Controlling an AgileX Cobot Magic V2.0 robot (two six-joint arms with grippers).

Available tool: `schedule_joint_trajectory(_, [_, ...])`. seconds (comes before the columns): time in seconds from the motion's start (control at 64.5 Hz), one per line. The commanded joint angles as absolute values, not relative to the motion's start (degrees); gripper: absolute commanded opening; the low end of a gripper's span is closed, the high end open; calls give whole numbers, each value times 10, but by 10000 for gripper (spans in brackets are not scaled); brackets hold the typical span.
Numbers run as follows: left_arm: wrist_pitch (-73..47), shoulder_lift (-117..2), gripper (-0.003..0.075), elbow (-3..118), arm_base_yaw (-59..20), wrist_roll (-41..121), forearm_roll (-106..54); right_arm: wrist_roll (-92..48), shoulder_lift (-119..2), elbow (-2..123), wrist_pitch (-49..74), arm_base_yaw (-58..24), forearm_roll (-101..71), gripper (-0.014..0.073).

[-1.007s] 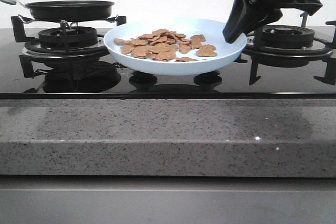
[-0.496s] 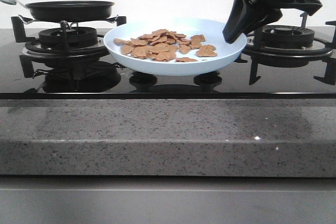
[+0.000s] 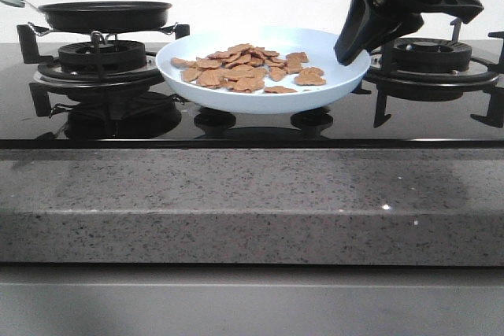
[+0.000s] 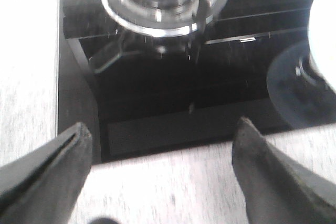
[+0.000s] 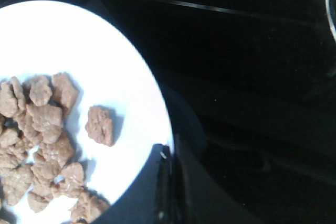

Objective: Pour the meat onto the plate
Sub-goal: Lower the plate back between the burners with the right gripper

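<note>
Meat (image 3: 248, 68) already lies heaped in the pale-blue plate (image 3: 339, 84) mid-hob, so we should lift our right gripper (image 3: 352, 51), clamped on the plate's rim, straight off without tipping it, our left gripper (image 4: 157, 145) hanging spread and empty.

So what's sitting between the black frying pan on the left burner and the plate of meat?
Nothing loose. In the front view only the burner grate and glossy black cooktop glass lie between the pan and the plate.
</note>
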State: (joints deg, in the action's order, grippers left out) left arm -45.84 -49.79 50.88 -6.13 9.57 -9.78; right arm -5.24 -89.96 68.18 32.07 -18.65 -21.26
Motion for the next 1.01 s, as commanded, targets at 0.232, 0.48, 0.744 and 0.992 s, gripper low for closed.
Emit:
schedule_joint_trajectory(0.232, [-427, -467, 546, 512, -66, 88, -103, -60, -879, 691, 305, -185, -209, -107])
schedule_joint_trajectory(0.48, [-427, -467, 546, 512, -66, 88, -104, -60, -879, 691, 305, -185, -210, -107])
schedule_joint_trajectory(0.744, [-427, -467, 546, 512, -66, 88, -104, -60, -879, 719, 343, -181, -210, -107])
schedule_joint_trajectory(0.992, [-427, -467, 546, 512, -66, 88, -104, -60, -902, 834, 403, -147, -202, -107])
